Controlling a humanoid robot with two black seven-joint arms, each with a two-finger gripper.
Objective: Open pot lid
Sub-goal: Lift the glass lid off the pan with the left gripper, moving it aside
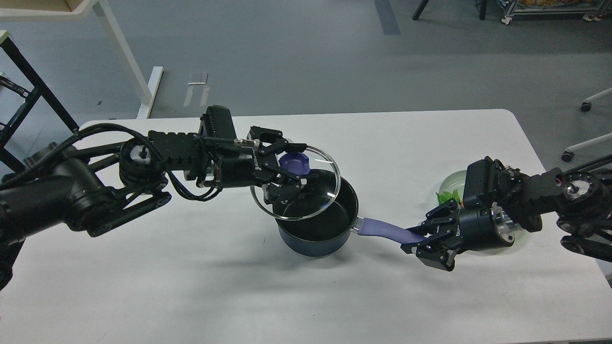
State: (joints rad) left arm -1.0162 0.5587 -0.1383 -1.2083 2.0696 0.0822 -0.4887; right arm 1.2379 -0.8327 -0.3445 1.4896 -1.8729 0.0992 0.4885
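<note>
The dark navy pot (313, 243) stands on the white table with its black inside showing. Its purple-blue handle (382, 230) points right. My left gripper (297, 167) is shut on the purple-blue knob of the glass lid (318, 198), which hangs lifted above and to the left of the pot, tilted. My right gripper (417, 237) is shut on the end of the pot's handle, just left of the plate.
A pale green glass plate (452, 184) with green leaves lies at the right, mostly hidden behind my right arm. The white table (191, 282) has a far edge near a table leg and a dark frame at the left.
</note>
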